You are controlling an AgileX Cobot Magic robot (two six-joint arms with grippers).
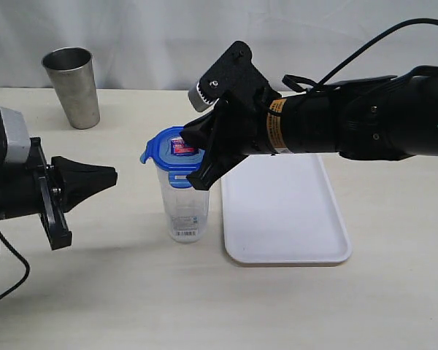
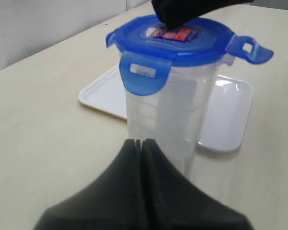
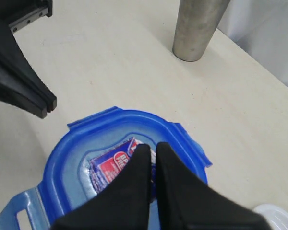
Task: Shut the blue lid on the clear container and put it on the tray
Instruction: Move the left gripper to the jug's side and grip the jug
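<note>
**Lid seated on container, beside tray**

The blue lid [image 1: 174, 157] sits atop the clear container [image 1: 186, 211], which stands just beside the tray [image 1: 285, 219], off it. The right gripper [image 1: 196, 154], jaws closed together, rests its tips on the lid. The left gripper [image 1: 111, 175], jaws closed and empty, is apart from the container.

You're working over a pale beige, matte surface [image 1: 117, 292] that spreads beneath and all around the left claw [image 1: 114, 175]. Beyond that claw, at the surface's far edge, a white, softly creased backdrop [image 1: 146, 29] closes the scene. The light is soft and even, casting only faint shadows.
</note>
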